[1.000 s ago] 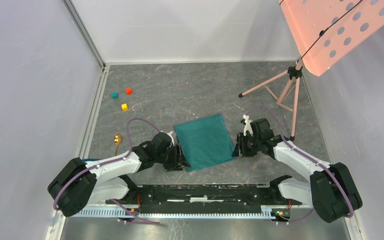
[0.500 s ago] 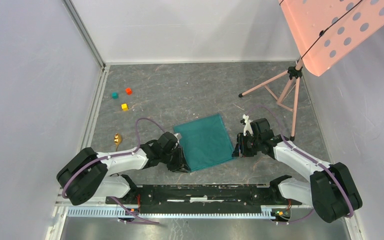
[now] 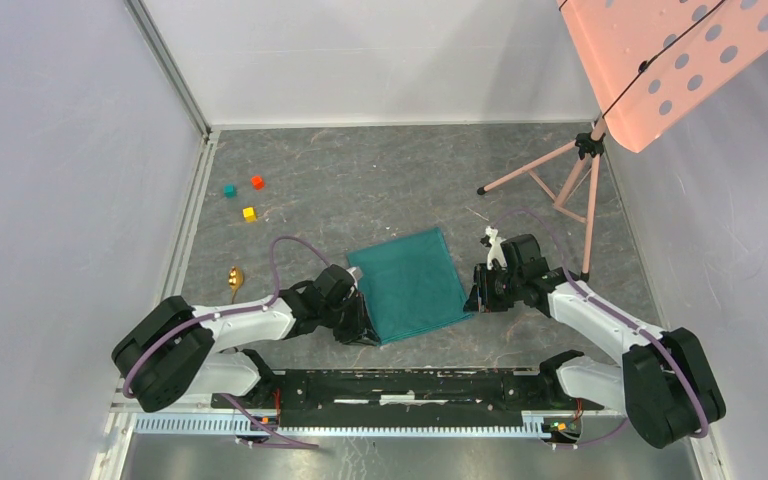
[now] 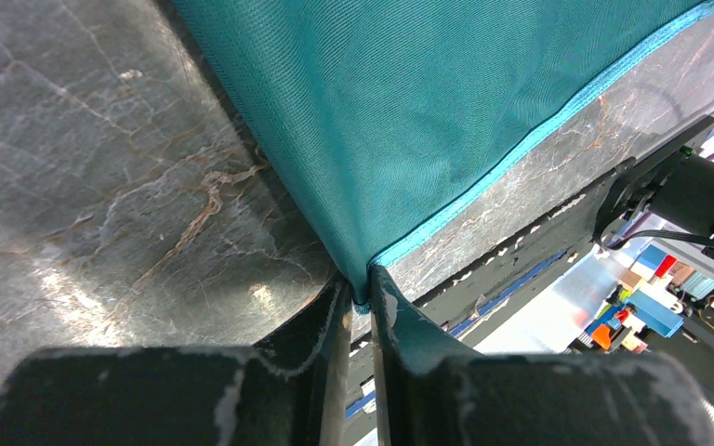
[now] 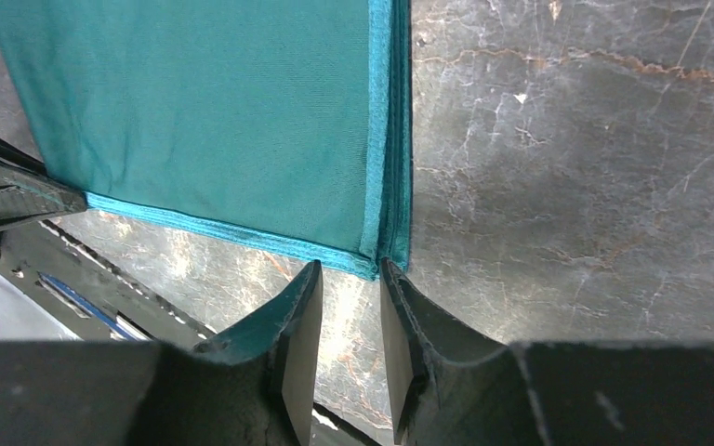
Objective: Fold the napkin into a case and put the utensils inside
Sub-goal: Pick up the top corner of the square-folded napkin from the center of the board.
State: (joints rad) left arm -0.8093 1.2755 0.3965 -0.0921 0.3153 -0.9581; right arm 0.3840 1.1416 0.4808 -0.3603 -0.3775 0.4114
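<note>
The teal-green napkin (image 3: 410, 285) lies folded flat as a broad rectangle mid-table, its layered hems (image 5: 392, 139) stacked along the right edge. No case is in view. My left gripper (image 3: 365, 330) is at the near left corner. In the left wrist view it (image 4: 361, 290) is shut on that corner of the napkin (image 4: 428, 102). My right gripper (image 3: 473, 298) is at the near right corner. The right wrist view shows it (image 5: 349, 274) open, with the napkin (image 5: 195, 121) corner just past its fingertips. A gold spoon (image 3: 235, 280) lies behind the left arm.
Three small cubes sit far left: teal (image 3: 229, 190), red (image 3: 257, 182), yellow (image 3: 249, 213). A pink tripod stand (image 3: 570, 180) rises at the back right under a pink perforated panel (image 3: 660, 60). White walls enclose the grey marbled table (image 3: 380, 180).
The left gripper stayed at the napkin's near left corner and its jaws closed on it. The right gripper has stayed at the near right corner.
</note>
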